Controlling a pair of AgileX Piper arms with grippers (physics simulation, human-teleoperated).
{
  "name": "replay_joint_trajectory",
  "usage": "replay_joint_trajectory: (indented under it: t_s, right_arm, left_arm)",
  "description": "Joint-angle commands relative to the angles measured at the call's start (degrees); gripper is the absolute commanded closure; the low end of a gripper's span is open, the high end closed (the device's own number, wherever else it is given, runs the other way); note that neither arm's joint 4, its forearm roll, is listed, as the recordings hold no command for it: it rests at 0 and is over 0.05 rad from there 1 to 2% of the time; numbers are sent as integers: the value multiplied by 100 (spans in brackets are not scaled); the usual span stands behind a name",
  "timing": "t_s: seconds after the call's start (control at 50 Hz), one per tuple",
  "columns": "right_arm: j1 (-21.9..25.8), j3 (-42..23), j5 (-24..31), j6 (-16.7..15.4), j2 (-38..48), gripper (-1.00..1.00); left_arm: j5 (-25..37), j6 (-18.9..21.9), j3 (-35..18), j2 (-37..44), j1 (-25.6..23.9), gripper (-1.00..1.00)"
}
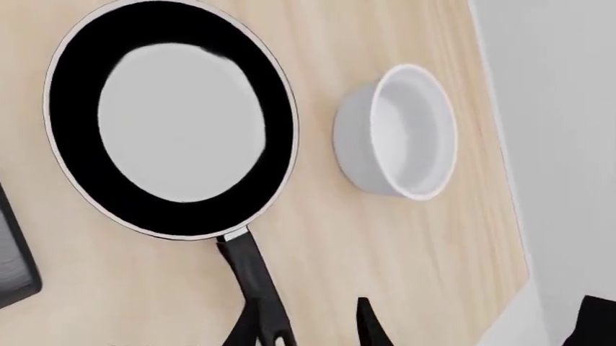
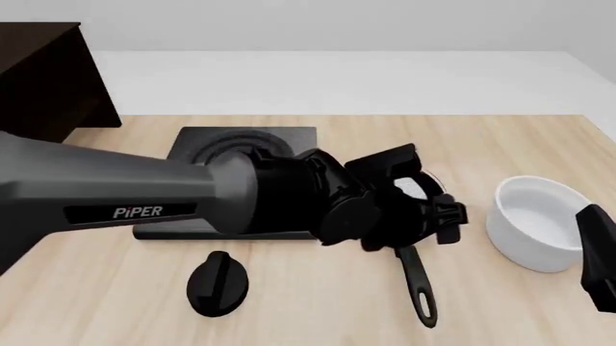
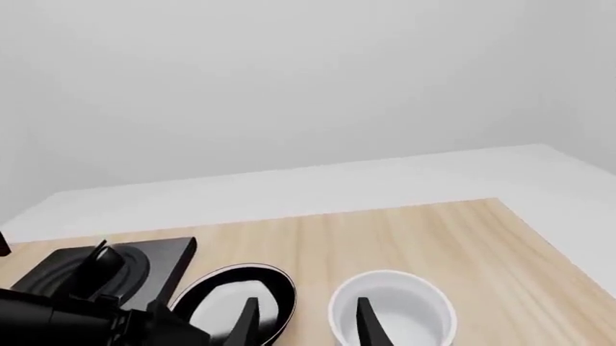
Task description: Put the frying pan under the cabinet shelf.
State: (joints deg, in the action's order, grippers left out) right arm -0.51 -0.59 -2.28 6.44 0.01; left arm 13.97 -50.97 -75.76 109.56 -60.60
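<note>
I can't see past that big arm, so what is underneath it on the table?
The left arm hangs over the frying pan, hiding most of it in the front view; only its handle and part of its rim and inside show. Part of the stove plate is covered too.

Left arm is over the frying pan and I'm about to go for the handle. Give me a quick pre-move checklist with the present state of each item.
1. Left hand open: ok, fingers apart in the left wrist view.
2. Handle between the fingers: not ok; the frying pan handle lies beside one finger, not in the gap.
3. Pan free to lift: ok, it lies flat on the table, nothing in it.
4. White pot clear of the pan: ok, apart, on its right.
5. Right hand out of the way: ok, open, near the table's right edge.
6. Space under the cabinet shelf: cannot tell, only its corner shows at far left.
</note>
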Motion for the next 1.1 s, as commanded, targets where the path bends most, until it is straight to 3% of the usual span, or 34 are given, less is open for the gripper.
replay_joint_trajectory:
  t_s: [0.02, 0.46, 1.1]
  right_arm:
    - [8, 5, -3, -14, 0, -100]
    - [-10, -8, -12, -12, 0, -100]
    - [-26, -28, 2, 20, 0, -100]
  left_arm:
    - [-143, -245, 161, 19, 33, -100]
    - [-435, -638, 505, 282, 294, -100]
    - [-1128, -1167, 824, 758, 53, -100]
